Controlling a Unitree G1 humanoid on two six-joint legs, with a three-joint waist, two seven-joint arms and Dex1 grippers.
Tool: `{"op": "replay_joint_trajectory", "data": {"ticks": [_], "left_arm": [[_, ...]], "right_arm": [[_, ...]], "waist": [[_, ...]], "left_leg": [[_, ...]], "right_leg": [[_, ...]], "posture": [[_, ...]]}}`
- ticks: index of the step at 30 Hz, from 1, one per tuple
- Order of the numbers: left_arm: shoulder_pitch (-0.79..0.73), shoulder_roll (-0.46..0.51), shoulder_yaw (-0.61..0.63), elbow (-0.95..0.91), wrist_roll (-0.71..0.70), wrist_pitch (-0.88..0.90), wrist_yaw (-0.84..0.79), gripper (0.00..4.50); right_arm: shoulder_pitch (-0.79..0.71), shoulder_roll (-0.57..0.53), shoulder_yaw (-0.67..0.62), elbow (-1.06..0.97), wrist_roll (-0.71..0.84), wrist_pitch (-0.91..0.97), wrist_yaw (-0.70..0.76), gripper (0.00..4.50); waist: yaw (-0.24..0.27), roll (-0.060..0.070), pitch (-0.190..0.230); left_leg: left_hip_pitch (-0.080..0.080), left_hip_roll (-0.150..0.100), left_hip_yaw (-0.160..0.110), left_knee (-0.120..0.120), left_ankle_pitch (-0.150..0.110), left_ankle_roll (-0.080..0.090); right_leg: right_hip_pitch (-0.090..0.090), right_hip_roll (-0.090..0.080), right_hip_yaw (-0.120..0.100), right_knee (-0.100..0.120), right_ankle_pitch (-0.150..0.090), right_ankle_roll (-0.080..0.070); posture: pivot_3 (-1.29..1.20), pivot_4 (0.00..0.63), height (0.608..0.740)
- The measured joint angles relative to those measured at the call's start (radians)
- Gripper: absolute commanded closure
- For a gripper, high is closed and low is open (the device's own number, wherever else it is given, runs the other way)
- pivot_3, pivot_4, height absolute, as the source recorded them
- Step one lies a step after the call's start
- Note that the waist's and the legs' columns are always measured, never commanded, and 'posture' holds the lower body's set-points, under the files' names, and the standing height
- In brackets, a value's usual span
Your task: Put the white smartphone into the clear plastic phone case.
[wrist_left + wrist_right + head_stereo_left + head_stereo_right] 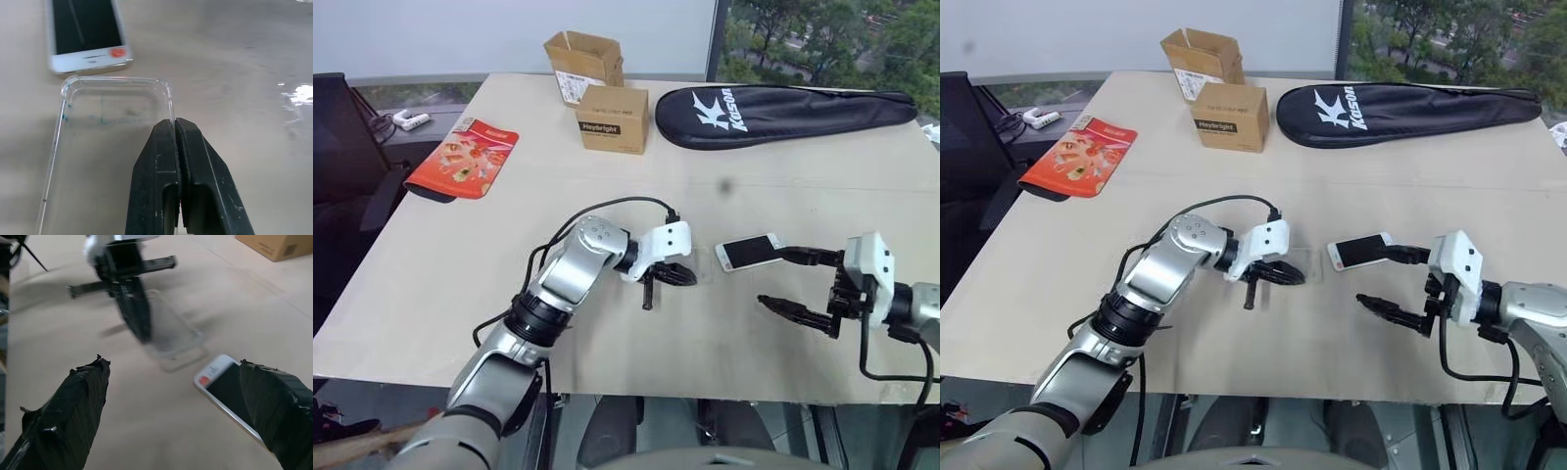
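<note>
Left wrist view, left gripper (175, 128) jaws pinching clear plastic phone case (105, 147) rim, right gripper (793, 282) jaws spread.

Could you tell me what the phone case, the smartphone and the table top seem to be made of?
The clear plastic phone case looks like thin, glossy transparent plastic: the table shows through it and its raised rim catches light. The white smartphone seems to have a dark, glossy glass front in a white frame, probably plastic or painted metal. The table looks like matte, light-brown wood or laminate; which one is unclear.
</note>
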Motion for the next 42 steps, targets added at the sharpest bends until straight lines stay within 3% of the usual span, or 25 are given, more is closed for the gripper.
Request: {"op": "replay_joint_trajectory", "data": {"ticks": [3, 9, 10, 15, 21, 29, 35, 42], "left_arm": [[0.000, -0.005, 0.000, -0.013, -0.015, 0.021, 0.029, 3.18], [0.000, 0.004, 0.001, -0.014, -0.045, 0.046, 0.068, 0.20], [0.000, 0.007, 0.004, -0.017, -0.057, 0.058, 0.071, 0.09], [-0.002, 0.030, 0.082, -0.062, -0.140, 0.086, 0.084, 0.09], [0.037, 0.120, 0.253, -0.135, -0.236, 0.121, 0.125, 0.09], [0.216, 0.259, 0.409, -0.318, -0.364, 0.136, 0.149, 0.09], [0.307, 0.317, 0.475, -0.432, -0.445, 0.186, 0.202, 0.09], [0.349, 0.369, 0.502, -0.485, -0.503, 0.208, 0.231, 0.09]], "right_arm": [[0.000, 0.000, 0.000, 0.002, -0.002, -0.002, 0.010, 0.00], [-0.021, 0.001, 0.003, 0.020, -0.001, 0.002, 0.018, 0.00], [-0.037, 0.001, 0.008, 0.035, 0.000, 0.005, 0.024, 0.00], [-0.133, -0.030, 0.056, 0.174, -0.061, -0.010, 0.069, 0.00], [-0.382, -0.038, 0.178, 0.508, -0.168, -0.093, 0.216, 0.00], [-0.753, 0.117, 0.334, 1.069, -0.339, -0.288, 0.389, 0.00], [-0.911, 0.206, 0.373, 1.423, -0.448, -0.409, 0.439, 0.00], [-0.987, 0.220, 0.379, 1.560, -0.504, -0.438, 0.496, 0.00]], "waist": [[0.000, 0.000, 0.000], [0.000, 0.000, 0.000], [-0.001, 0.000, 0.000], [-0.002, 0.000, 0.000], [-0.026, 0.001, 0.001], [-0.026, 0.002, 0.003], [-0.027, 0.003, 0.003], [-0.026, 0.003, 0.003]], "left_leg": [[0.000, 0.000, 0.000, 0.000, 0.000, 0.000], [0.000, 0.000, 0.000, 0.000, 0.000, 0.000], [0.000, 0.000, 0.000, 0.000, 0.000, 0.000], [0.000, 0.000, 0.000, 0.000, 0.000, 0.000], [0.001, 0.001, 0.001, -0.001, 0.000, 0.000], [0.000, 0.001, 0.003, -0.005, 0.000, -0.001], [0.000, 0.000, 0.004, -0.006, 0.000, -0.001], [0.001, 0.000, 0.004, -0.006, 0.001, -0.001]], "right_leg": [[0.000, 0.000, 0.000, 0.000, 0.000, 0.000], [0.000, 0.000, 0.000, 0.000, 0.000, 0.000], [0.000, 0.000, 0.000, 0.000, 0.000, 0.000], [0.000, 0.000, 0.000, 0.000, 0.000, 0.000], [-0.001, 0.000, 0.001, 0.000, 0.000, 0.000], [-0.004, 0.000, 0.003, 0.000, 0.000, 0.000], [-0.005, -0.002, 0.005, -0.001, 0.001, 0.000], [-0.004, -0.001, 0.004, 0.000, 0.001, -0.001]], "posture": [[0.00, 0.150, 0.740], [0.00, 0.150, 0.740], [0.00, 0.150, 0.740], [0.00, 0.150, 0.740], [0.00, 0.150, 0.740], [0.00, 0.150, 0.740], [0.00, 0.150, 0.740], [0.00, 0.150, 0.740]]}}
